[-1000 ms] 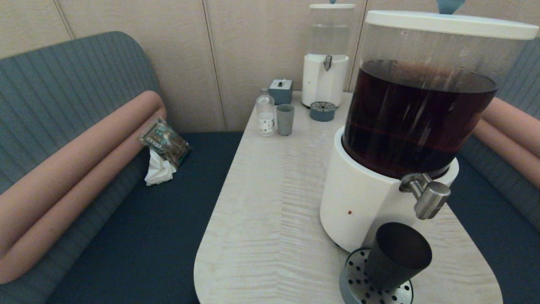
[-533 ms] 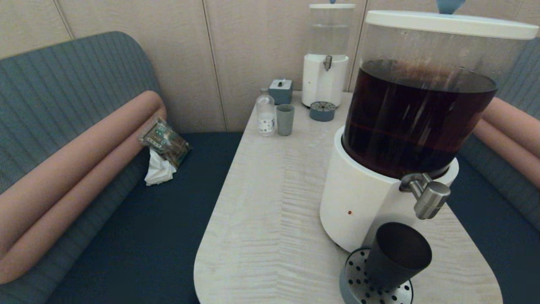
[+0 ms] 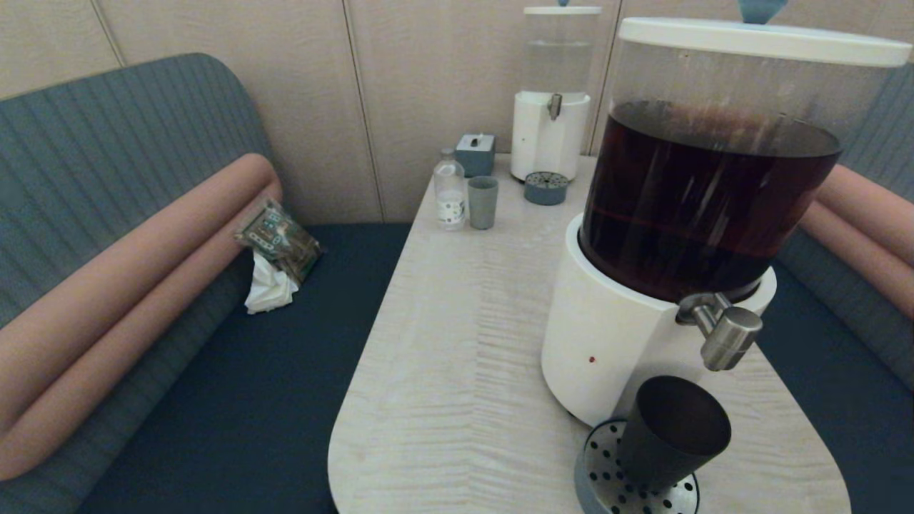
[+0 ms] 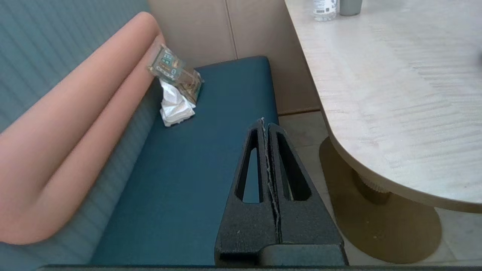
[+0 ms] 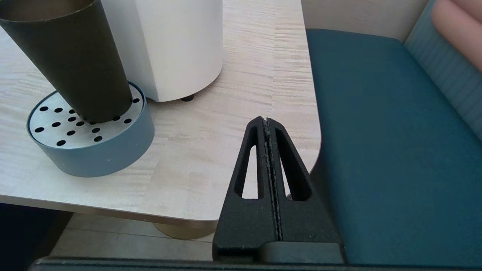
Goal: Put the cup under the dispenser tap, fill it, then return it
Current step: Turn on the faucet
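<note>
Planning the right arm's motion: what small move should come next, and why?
Probably open the right gripper and ease it toward the cup. The cup already stands on the drip tray below the tap, ungripped; both grippers are shut and off the table.

Cup [image 3: 673,432] on drip tray [image 3: 603,485], below dispenser tap [image 3: 727,337], table's [image 3: 457,371] near-right.

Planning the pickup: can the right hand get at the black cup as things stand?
Probably yes. The right hand, shut, sits off the table edge with bare tabletop between it and the cup on the drip tray. It must open first.
</note>
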### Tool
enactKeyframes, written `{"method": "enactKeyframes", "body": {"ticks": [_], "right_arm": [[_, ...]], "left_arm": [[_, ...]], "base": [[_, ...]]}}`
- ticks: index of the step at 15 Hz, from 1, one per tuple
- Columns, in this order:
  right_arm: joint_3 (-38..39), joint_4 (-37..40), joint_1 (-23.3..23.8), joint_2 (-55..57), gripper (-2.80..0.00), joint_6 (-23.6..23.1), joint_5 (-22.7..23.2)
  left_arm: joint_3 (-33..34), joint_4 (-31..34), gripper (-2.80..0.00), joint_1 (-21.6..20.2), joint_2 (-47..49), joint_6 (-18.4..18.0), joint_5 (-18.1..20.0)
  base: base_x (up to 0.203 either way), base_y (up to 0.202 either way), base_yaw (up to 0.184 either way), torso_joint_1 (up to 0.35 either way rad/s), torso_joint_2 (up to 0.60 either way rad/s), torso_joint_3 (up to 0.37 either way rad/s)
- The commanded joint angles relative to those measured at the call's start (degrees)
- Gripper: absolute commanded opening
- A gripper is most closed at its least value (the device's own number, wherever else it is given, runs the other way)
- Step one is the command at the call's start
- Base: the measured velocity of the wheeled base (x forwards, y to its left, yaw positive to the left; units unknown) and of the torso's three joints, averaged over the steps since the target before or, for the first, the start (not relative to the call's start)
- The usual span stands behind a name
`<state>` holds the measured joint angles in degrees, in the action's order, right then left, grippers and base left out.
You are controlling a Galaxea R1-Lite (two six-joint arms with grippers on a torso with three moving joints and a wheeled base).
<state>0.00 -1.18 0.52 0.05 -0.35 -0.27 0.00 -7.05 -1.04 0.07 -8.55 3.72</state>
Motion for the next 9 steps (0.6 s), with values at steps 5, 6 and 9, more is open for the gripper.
{"method": "enactKeyframes", "body": {"ticks": [5, 6, 9], "right_arm": [[0.53, 0.13, 0.00, 0.04, -2.80, -1.17, 0.09], [0.53, 0.21, 0.00, 0.04, -2.80, -1.90, 0.24], [0.23, -0.35, -0.03, 0.04, -2.80, -3.05, 0.01]], "left_arm": [[2.29, -0.95, -2.80, -0.02, 0.01, 1.26, -0.47], [2.29, -0.95, -2.80, -0.02, 0.01, 1.26, -0.38], [2.29, -0.95, -2.80, -0.02, 0.01, 1.34, -0.46]], "base": [[0.000, 0.000, 0.000, 0.000, 0.00, 0.000], [0.000, 0.000, 0.000, 0.000, 0.00, 0.000], [0.000, 0.000, 0.000, 0.000, 0.00, 0.000]]}}
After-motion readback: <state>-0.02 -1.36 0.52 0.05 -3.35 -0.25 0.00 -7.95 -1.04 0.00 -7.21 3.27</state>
